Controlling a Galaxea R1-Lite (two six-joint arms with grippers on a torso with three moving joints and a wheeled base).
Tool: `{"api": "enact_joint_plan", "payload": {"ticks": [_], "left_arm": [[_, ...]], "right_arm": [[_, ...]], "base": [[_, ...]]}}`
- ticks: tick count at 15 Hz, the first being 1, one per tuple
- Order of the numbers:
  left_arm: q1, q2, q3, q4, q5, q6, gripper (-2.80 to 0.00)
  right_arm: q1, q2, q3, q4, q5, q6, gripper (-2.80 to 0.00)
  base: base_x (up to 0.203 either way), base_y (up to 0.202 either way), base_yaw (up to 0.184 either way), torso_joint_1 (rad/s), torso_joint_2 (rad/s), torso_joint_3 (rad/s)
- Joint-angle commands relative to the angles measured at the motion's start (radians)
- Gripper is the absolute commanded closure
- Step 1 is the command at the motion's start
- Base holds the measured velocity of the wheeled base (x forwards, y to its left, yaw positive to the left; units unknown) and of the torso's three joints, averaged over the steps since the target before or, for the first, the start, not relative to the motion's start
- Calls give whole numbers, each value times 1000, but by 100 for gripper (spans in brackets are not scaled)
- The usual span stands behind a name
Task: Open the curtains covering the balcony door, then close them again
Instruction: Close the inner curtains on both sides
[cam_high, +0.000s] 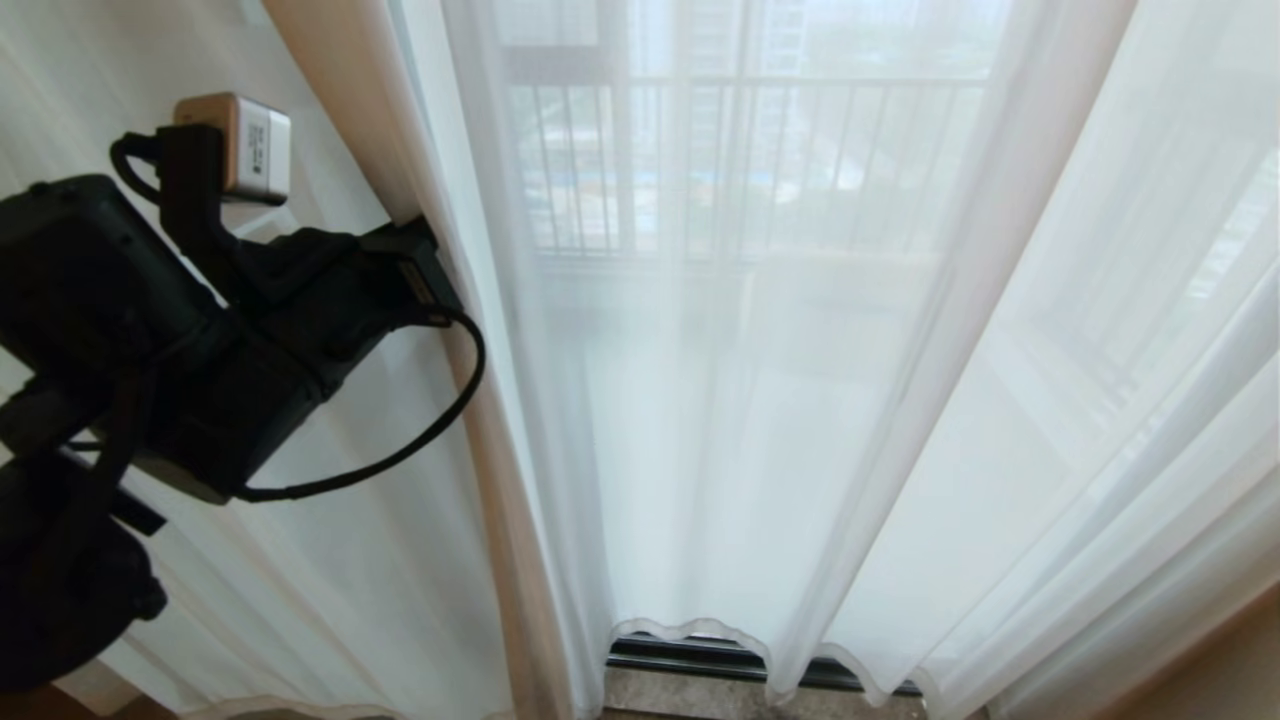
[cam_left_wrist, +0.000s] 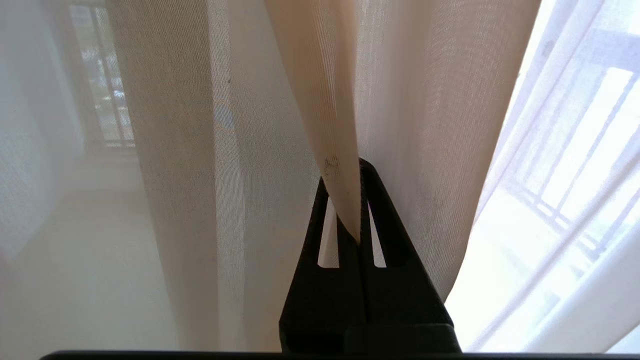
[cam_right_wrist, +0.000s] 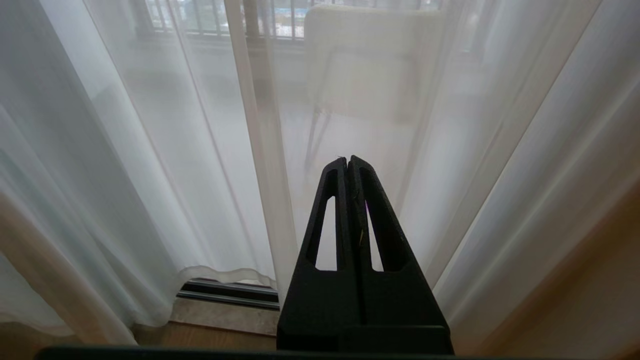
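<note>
Pinching a folded edge of the curtains (cam_left_wrist: 345, 150), the left hand (cam_left_wrist: 350, 200) is clamped shut on the fabric, with the pleat wedged right between its two black fingers (cam_left_wrist: 387, 225). In the head view that left hand (cam_high: 425, 275) sits up on the left side of the scene, its tip buried in the seam where a sheer panel meets a warmer beige-toned fold (cam_high: 500, 450). A black cable (cam_high: 420, 440) loops down from the wrist, and a small silvery camera block (cam_high: 250, 150) sits on top of the arm.

The curtains (cam_high: 800, 400) are drawn across pretty much everything ahead, hanging in soft vertical pleats down to a wavy hem near the floor. Through them you can make out the balcony door (cam_high: 740, 180) and the vertical-bar railing (cam_high: 620, 170) beyond it, all hazy. At the bottom, under the hem, a dark door track (cam_high: 690, 655) peeks out.

The right hand (cam_right_wrist: 348, 162) is just hanging in front of the curtains, its fingers pressed together with nothing between them, not touching the fabric as far as I can tell. A pale chair (cam_right_wrist: 370, 60) shows faintly behind the sheer there.
</note>
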Motion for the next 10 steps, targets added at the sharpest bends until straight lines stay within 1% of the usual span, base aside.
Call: {"api": "enact_joint_plan", "payload": {"ticks": [1, 6, 10], "left_arm": [[-20, -51, 46, -6, 2, -1, 0], [-31, -175, 124, -5, 0, -1, 0], [-31, -223, 134, -5, -2, -1, 0]], "right_arm": [[0, 1, 0, -1, 0, -1, 0], [0, 2, 0, -1, 0, -1, 0], [0, 1, 0, -1, 0, -1, 0]], "base": [[0, 0, 0, 0, 0, 0], [0, 0, 0, 0, 0, 0], [0, 0, 0, 0, 0, 0]]}}
